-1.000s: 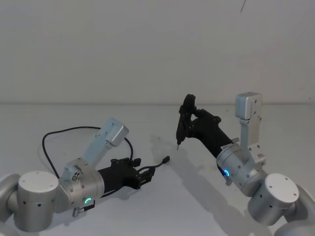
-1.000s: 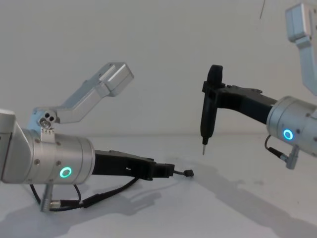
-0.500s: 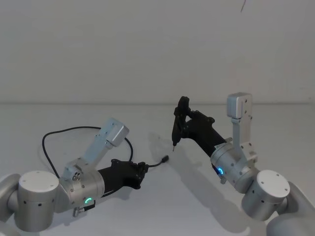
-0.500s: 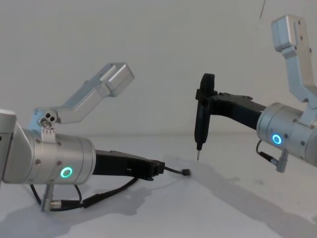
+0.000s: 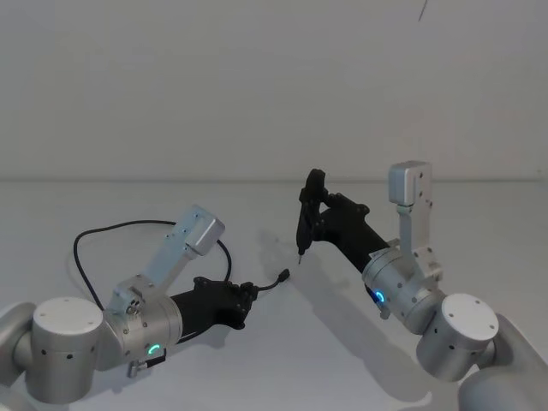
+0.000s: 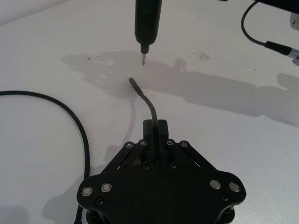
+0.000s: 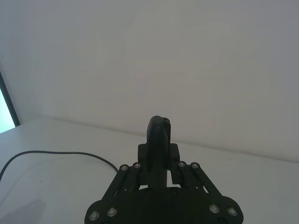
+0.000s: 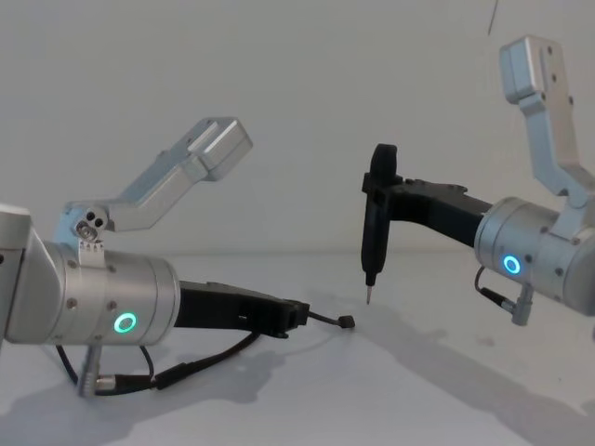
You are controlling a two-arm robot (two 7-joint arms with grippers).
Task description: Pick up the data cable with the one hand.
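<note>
The data cable (image 5: 111,228) is a long thin black cable lying in a loop on the white table (image 5: 282,360). My left gripper (image 5: 247,293) is shut on it just behind its small plug end (image 5: 283,276), which sticks out forward a little above the table. The left wrist view shows the cable (image 6: 150,103) rising from between the shut fingers (image 6: 161,128). My right gripper (image 5: 324,212) is shut on a black pen-shaped tool (image 5: 304,218) that points down, its metal tip (image 8: 368,299) hanging just above and beside the plug (image 8: 347,322).
The right arm's own short black wire with a silver plug (image 6: 275,45) hangs by its wrist. The cable's loop (image 7: 60,154) curves off to the left behind my left arm (image 8: 93,297). A plain white wall (image 5: 257,86) stands behind.
My left gripper has shut on the cable near its plug. My right gripper has carried the tool left and down, closer to the plug.
</note>
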